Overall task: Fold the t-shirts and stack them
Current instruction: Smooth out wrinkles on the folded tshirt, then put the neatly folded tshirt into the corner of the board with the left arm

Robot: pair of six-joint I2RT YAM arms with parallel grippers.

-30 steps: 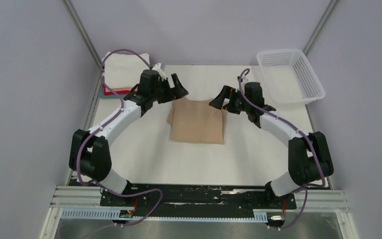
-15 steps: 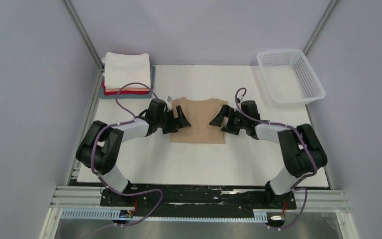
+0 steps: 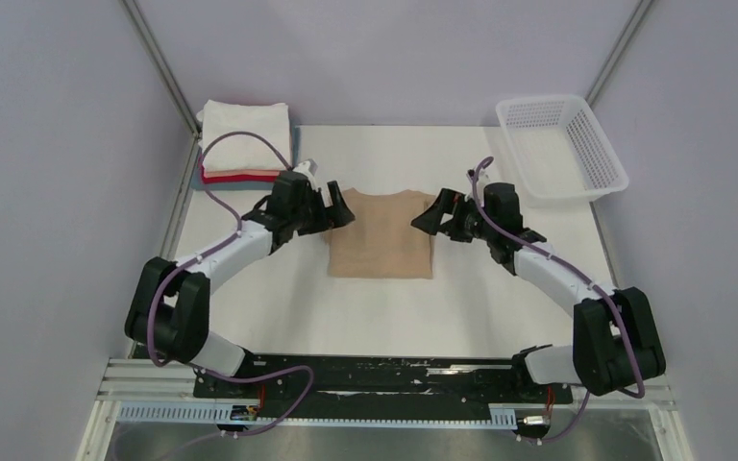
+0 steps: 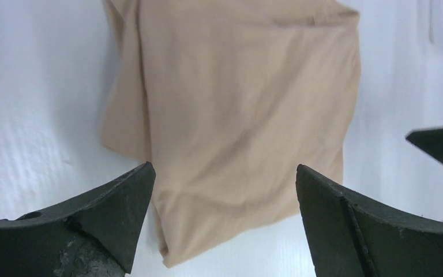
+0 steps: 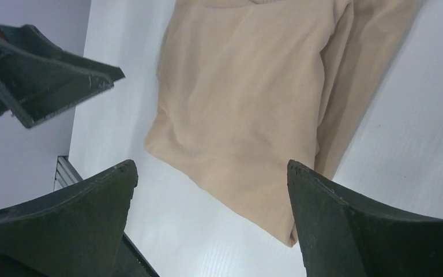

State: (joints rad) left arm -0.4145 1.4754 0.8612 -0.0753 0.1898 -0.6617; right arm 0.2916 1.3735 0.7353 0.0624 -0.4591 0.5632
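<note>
The soft, light, floppy tan t-shirt (image 3: pixel 381 235) lies mid-table (image 3: pixel 279 298), nearer the far edge, and the left gripper (image 3: pixel 338 209) and right gripper (image 3: pixel 430 213), both wide apart and empty beside it, should probably pinch its far corners.

Seen from above, a white table (image 3: pixel 279 307) fills a small enclosure closed in on three sides by pale grey-lilac walls (image 3: pixel 48 144). Two slim metal posts (image 3: pixel 159 62) slant up from its back corners. A silver aluminium rail (image 3: pixel 144 379) and a scuffed black plate (image 3: pixel 365 370) run along the near edge. The light is soft and even, and shadows are faint.
</note>
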